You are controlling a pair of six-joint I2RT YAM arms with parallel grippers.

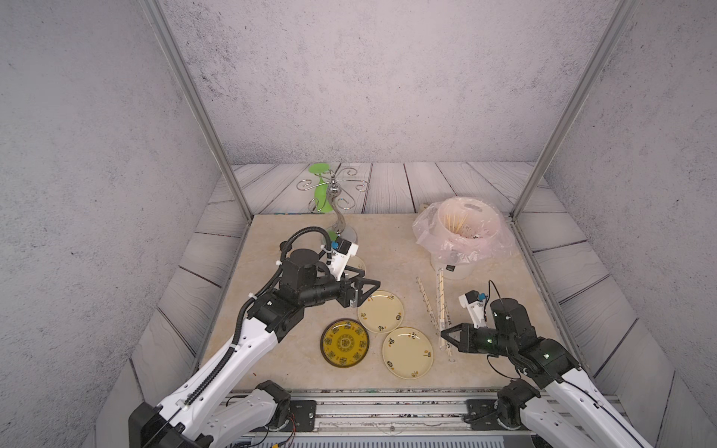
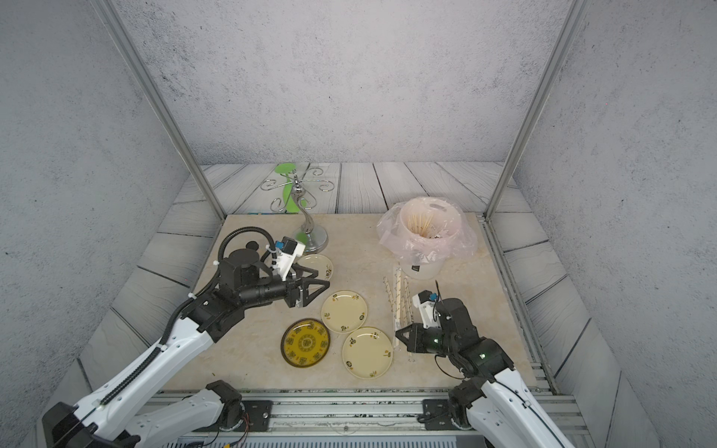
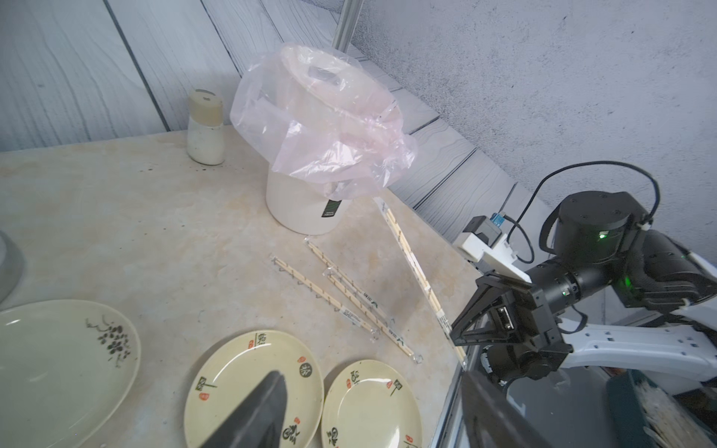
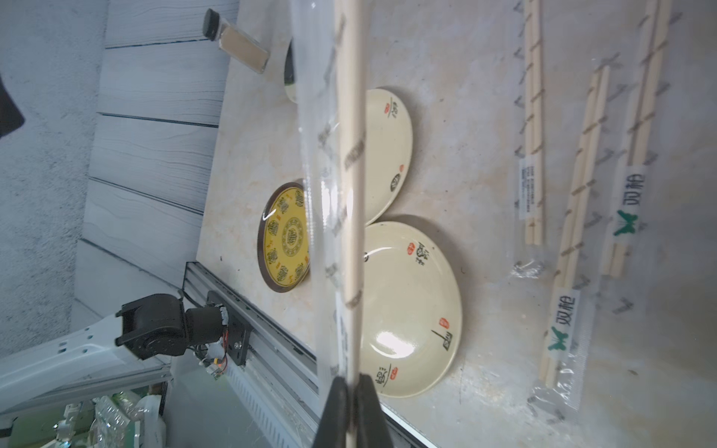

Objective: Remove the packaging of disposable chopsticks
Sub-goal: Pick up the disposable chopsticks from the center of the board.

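Note:
My right gripper [image 4: 352, 382] is shut on one end of a pair of disposable chopsticks [image 4: 351, 194] that sits inside its clear packaging [image 4: 318, 217]. In both top views this pair [image 1: 442, 306] runs from the gripper [image 1: 444, 332] toward the bin. Three more wrapped pairs [image 4: 532, 155] [image 4: 578, 217] [image 4: 642, 128] lie side by side on the table, and more than one of them shows from above [image 1: 426, 302]. My left gripper [image 1: 373, 287] hangs open over the plates with nothing in it. Its two dark fingers [image 3: 267, 403] stand far apart.
A white bin lined with a pinkish bag [image 1: 461, 236] holds bare sticks at the back right. Two cream plates [image 1: 380, 311] [image 1: 407, 352] and a yellow plate [image 1: 344, 343] lie mid-table, with another cream plate [image 2: 320, 265] behind the left gripper. A metal hook stand [image 1: 339, 221] and a shaker [image 3: 205, 128] stand at the back.

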